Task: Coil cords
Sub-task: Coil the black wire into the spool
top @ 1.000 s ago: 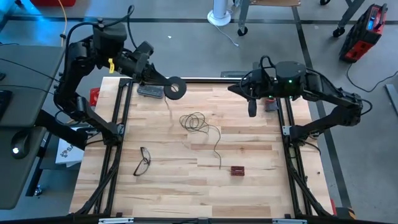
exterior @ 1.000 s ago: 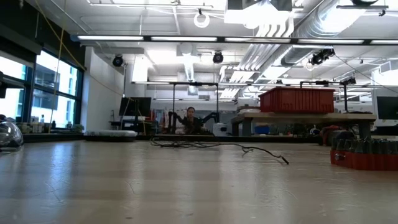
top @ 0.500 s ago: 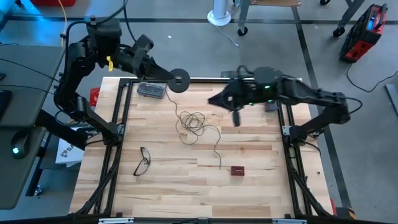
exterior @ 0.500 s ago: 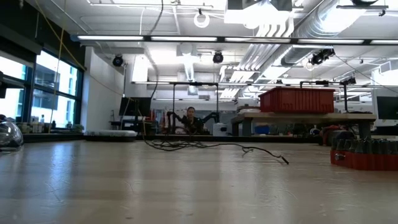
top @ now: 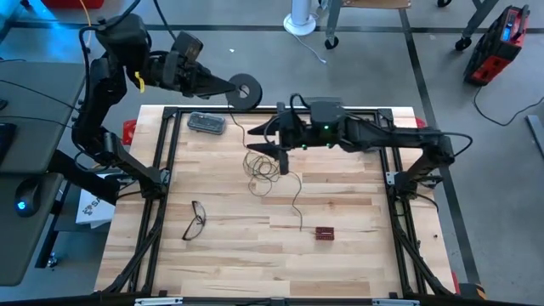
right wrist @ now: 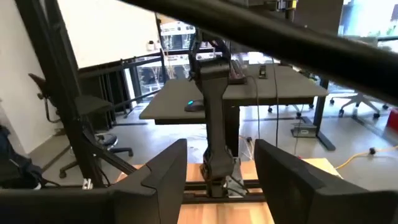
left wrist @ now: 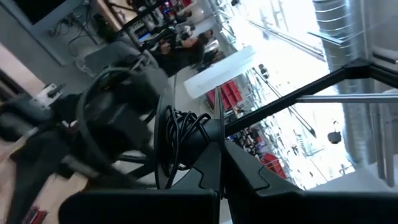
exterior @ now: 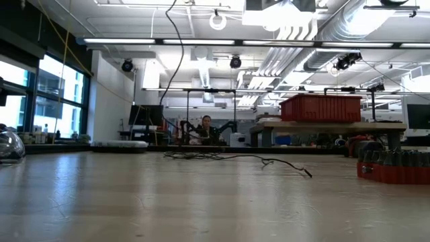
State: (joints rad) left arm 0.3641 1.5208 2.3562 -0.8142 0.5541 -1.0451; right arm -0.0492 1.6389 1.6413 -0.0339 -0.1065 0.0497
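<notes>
A small round black reel (top: 246,89) with a pale centre hangs above the table's far edge, with my left gripper (top: 228,84) shut on it. From the reel a very thin dark wire (top: 245,136) runs down to a loose tangle (top: 265,165) on the wood, then trails to a free end (top: 300,226). In the low view the wire (exterior: 176,40) climbs out of the picture from the tangle (exterior: 201,156). My right gripper (top: 262,140) stands open and level beside the rising wire, high above the tangle, with nothing between its fingers (right wrist: 166,171). My left gripper holds the reel by its rim (left wrist: 166,163), on the side facing the arm. The fingers come level from the table's left. The reel is lifted clear of the table and shows edge-on in the left wrist view, with wound wire (left wrist: 186,127) on it. The wire hangs slack from it.
Black-framed eyeglasses (top: 195,219) lie at the near left. A small dark red block (top: 325,232) sits right of the wire's end. A grey flat object (top: 206,123) rests by the far left corner. Black frame rails (top: 166,161) run along both sides.
My right gripper has swept from the table's right side toward its left, sinking a little, up to the rising wire, and has opened. My left gripper has risen and drawn back past the far edge with the reel, pulling more wire up off the tangle.
</notes>
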